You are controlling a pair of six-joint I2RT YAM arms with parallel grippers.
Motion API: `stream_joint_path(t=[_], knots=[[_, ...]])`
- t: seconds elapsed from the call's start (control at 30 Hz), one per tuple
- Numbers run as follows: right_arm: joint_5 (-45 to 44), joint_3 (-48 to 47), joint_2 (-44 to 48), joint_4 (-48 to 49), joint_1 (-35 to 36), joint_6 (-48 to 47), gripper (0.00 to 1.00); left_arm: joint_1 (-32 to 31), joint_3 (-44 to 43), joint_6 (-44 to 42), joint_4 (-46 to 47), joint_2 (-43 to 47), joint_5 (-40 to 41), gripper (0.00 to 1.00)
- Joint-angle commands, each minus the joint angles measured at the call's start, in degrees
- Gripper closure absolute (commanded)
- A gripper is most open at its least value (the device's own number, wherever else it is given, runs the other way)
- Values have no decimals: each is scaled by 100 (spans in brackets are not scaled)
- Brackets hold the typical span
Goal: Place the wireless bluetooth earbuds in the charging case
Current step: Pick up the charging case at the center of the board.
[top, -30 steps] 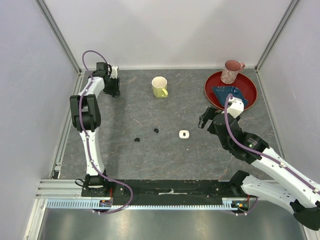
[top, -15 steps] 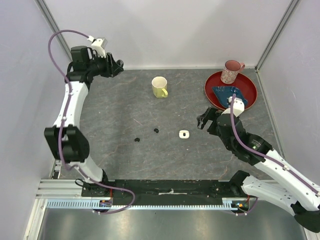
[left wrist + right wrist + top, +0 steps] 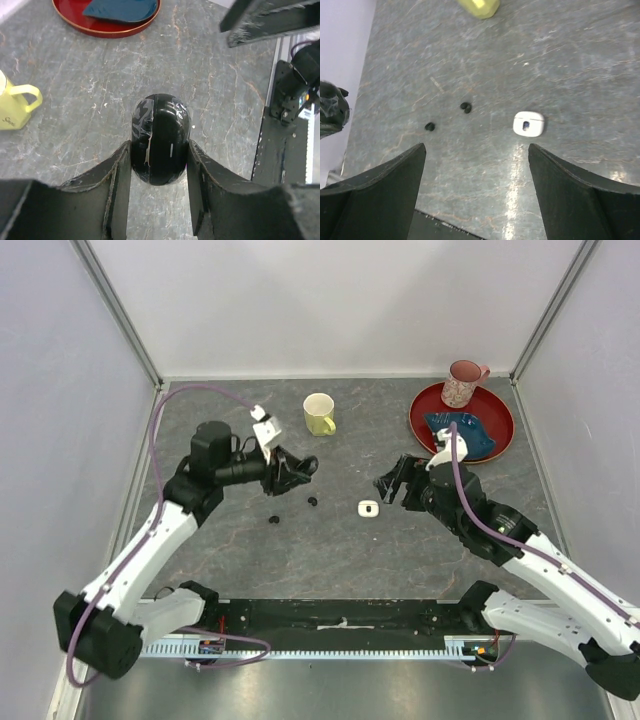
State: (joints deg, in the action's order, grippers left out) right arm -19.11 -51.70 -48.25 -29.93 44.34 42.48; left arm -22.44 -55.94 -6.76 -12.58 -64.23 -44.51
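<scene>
- Grey marbled tabletop (image 3: 220,550), walled on the left, far and right sides. One black wireless earbud (image 3: 313,502) and a second black earbud (image 3: 273,519) lie on bare surface at centre, well apart from the yellow ceramic mug (image 3: 319,414) farther back.
- Left gripper (image 3: 303,467) reaches rightward above the table, its fingers pinching a glossy black oval charging case (image 3: 160,142).
- Right gripper (image 3: 391,483) points left with its fingers spread wide, just right of a small white rounded piece (image 3: 368,507).
- The white piece shows one dark spot and is a small earbud charging case.

- buds (image 3: 465,107): black
- case (image 3: 160,145): glossy black
- second case (image 3: 528,123): white, dark spot
- mug (image 3: 319,414): yellow
- plate (image 3: 425,420): red
- dish (image 3: 460,430): blue
- cup (image 3: 462,383): pink, patterned
- table (image 3: 240,540): grey, pale veins
</scene>
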Motion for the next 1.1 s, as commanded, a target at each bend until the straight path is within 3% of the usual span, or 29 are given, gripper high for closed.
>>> stream_joint_path(t=[0.0, 0.2, 0.43, 0.77, 1.07], knots=[[1029, -288, -193, 532, -30, -161, 11, -374, 687, -905, 827, 1067, 347, 98], [2200, -305, -519, 1111, -30, -100, 15, -884, 1261, -1239, 959, 1782, 1128, 98], [3053, -410, -554, 1666, 5, -187, 19, -1491, 1217, -1512, 704, 1712, 1884, 98], [3291, -595, -896, 1684, 251, -328, 20, -2405, 972, -1890, 581, 1413, 2684, 98], [3037, -587, -1055, 1658, 392, -354, 26, -2792, 866, -1934, 555, 1299, 2887, 98]])
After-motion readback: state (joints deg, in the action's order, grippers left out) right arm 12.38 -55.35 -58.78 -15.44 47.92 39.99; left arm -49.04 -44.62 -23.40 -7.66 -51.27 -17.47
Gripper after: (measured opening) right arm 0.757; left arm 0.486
